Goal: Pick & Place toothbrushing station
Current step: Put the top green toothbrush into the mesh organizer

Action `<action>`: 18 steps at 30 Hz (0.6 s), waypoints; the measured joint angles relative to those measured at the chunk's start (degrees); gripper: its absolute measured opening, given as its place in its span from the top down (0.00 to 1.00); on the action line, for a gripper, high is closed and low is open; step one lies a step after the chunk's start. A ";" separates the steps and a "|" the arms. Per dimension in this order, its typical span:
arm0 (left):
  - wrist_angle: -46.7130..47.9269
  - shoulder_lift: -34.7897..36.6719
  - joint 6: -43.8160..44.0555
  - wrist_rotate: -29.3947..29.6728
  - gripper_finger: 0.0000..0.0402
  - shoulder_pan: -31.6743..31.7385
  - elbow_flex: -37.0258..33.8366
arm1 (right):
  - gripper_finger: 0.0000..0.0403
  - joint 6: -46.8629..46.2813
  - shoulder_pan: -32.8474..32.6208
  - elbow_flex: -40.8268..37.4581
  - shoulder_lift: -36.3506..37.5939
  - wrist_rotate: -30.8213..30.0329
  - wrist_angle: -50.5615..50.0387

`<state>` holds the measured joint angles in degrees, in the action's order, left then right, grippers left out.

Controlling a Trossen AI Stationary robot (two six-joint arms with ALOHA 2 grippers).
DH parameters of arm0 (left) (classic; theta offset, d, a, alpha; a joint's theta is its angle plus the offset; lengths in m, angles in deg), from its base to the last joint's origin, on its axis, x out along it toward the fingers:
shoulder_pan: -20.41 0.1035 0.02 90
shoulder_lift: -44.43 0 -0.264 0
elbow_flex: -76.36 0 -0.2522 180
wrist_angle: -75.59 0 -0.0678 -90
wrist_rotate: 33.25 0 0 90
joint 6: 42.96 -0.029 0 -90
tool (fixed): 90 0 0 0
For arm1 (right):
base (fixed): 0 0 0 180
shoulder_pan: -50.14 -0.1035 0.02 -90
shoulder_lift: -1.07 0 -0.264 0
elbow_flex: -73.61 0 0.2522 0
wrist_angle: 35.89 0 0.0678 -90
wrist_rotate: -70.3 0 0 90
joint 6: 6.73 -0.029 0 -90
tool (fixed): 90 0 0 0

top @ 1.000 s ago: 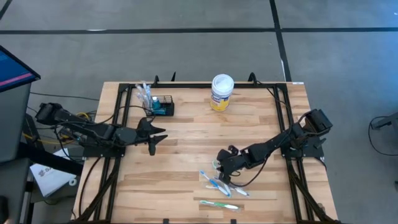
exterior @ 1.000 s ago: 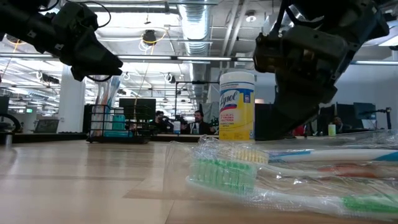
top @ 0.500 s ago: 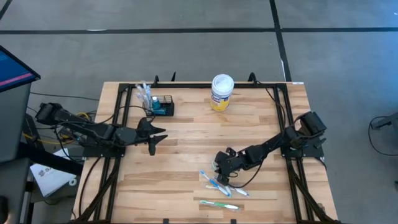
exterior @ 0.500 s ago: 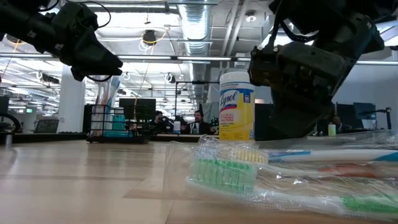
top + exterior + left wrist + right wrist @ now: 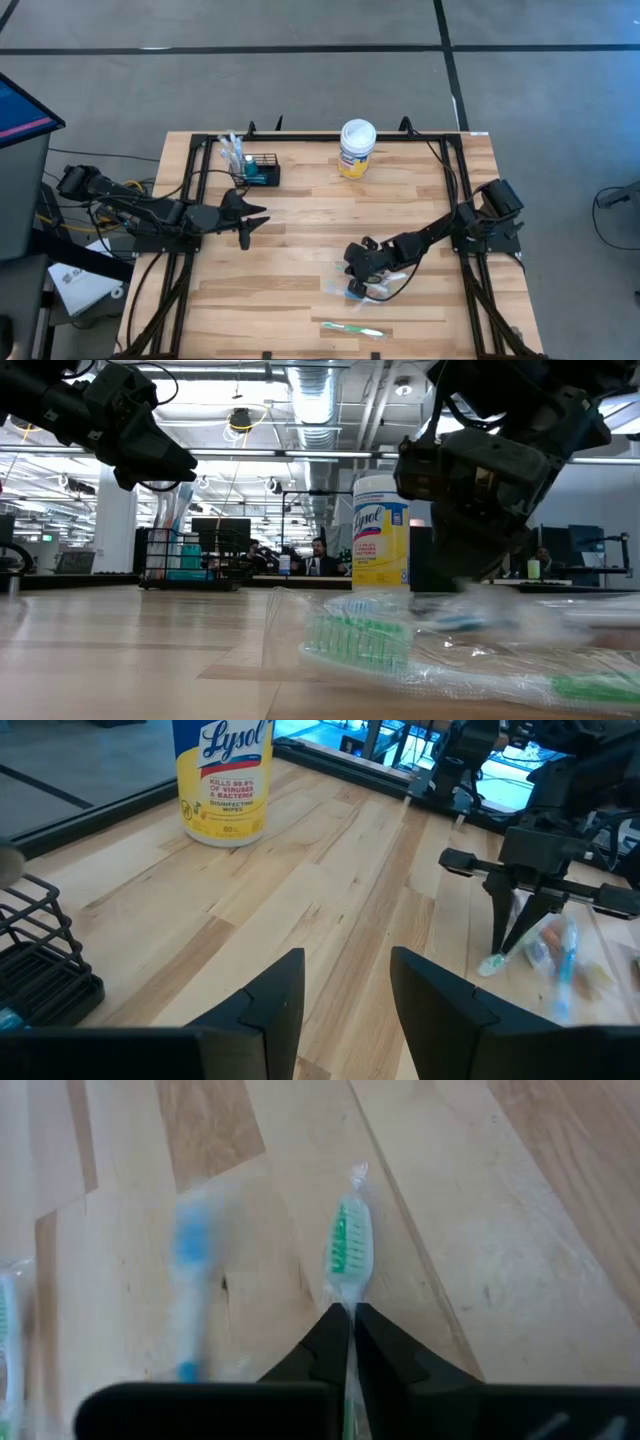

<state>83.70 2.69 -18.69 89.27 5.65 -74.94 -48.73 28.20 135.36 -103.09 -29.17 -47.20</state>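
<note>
The small black wire-mesh basket (image 5: 258,169) stood upright near the table's far edge, well apart from the right gripper (image 5: 358,285), its long axis along that edge; the left gripper (image 5: 247,224) hovered just short of it, fingers parted and empty. The right gripper's fingers (image 5: 345,1342) were pinched on a clear-wrapped toothbrush with green bristles (image 5: 347,1252), whose head pointed straight out ahead of them. A blue-bristled wrapped toothbrush (image 5: 188,1298) lay blurred beside it. A second before, those fingers had stood spread above the brushes.
</note>
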 joint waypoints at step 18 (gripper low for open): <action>-0.75 0.00 0.02 0.00 0.64 0.00 -0.04 | 1.00 7.52 0.75 0.00 7.41 -4.78 3.22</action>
<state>82.95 2.69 -18.67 89.26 5.65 -74.98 -41.21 28.94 135.36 -95.68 -33.95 -43.98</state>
